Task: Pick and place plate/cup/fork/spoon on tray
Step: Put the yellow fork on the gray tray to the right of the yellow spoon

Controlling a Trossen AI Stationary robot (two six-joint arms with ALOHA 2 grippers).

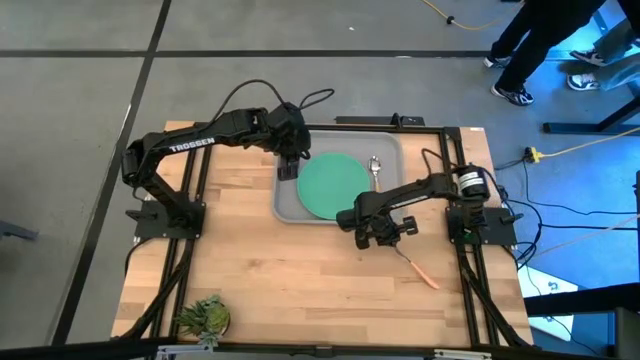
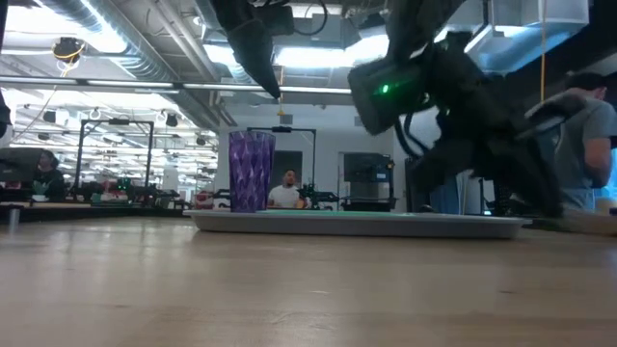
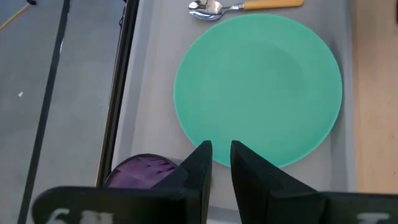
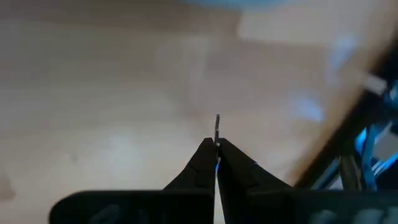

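Grey plastic forms the tray (image 1: pixel 288 205) at the far middle of the wooden desk (image 1: pixel 270 270) in the high view, with the mint-green plate (image 1: pixel 333 186) lying flat in it and the spoon (image 1: pixel 376 168) beside the plate on the tray's right part. The left claw (image 1: pixel 289 166) hangs over the tray's left end. The right claw (image 1: pixel 385 236) sits low over bare wood just in front of the tray, and the fork (image 1: pixel 419 267) is held in its closed fingers, orange handle pointing away toward the near right. A small green plant (image 1: pixel 205 316) rests at the near left corner.

From desk height, the purple cup (image 2: pixel 251 172) stands upright on the tray's (image 2: pixel 357 226) left end, below the left arm.

Past the left wrist, the left claw's (image 3: pixel 217 151) fingers stand slightly apart, holding nothing, above the cup (image 3: pixel 140 170) and the plate's (image 3: pixel 261 81) edge; the spoon (image 3: pixel 239 7) lies beyond the plate.

Past the right wrist, the right claw's (image 4: pixel 216 149) fingers are pressed together over the wood, a thin metal sliver between the tips.
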